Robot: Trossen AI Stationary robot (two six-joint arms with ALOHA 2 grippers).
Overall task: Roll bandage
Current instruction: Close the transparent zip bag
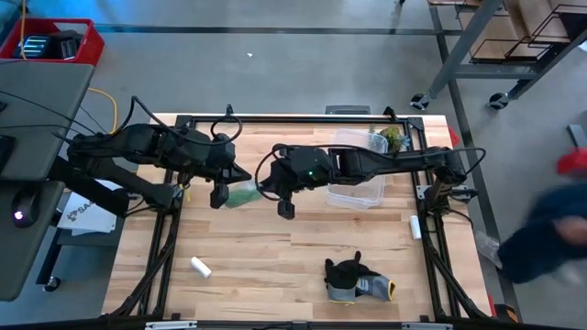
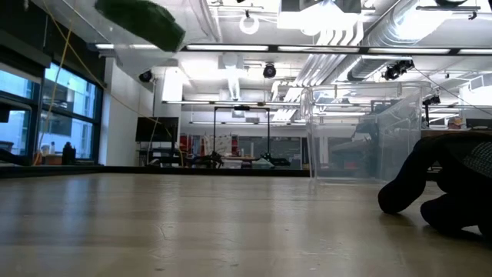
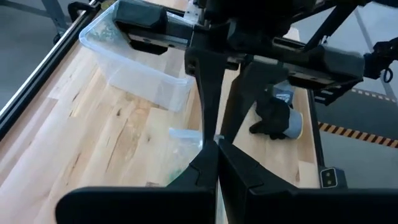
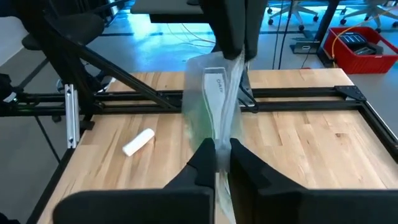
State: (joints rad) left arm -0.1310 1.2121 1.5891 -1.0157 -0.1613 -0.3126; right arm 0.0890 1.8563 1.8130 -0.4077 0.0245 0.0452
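Note:
The bandage (image 1: 240, 195) is a green fabric bundle inside a clear plastic packet (image 4: 214, 93). The packet is held up over the middle of the table between both grippers. My left gripper (image 3: 216, 148) comes from the table's left and is shut on one end of the packet. My right gripper (image 4: 217, 148) comes from the table's right and is shut on the opposite end. In the low view the green bundle (image 2: 142, 23) shows high above the tabletop. My left gripper pinches one end of the packet (image 4: 219, 59) between its two fingers (image 4: 233, 31), slanting down from the table's left. The packet is lifted clear of the table. My right gripper pinches the packet's other end (image 4: 216, 132) between its two fingers, slanting down from the table's right. The packet stretches from it to the left gripper, with the green bandage inside.
A clear plastic bin (image 1: 359, 174) stands behind the right arm, with green material (image 1: 393, 137) at its far corner. A white cylinder (image 1: 201, 267) lies near left, and a dark grey glove (image 1: 353, 280) lies near right. A person (image 1: 550, 229) is beside the table's right edge.

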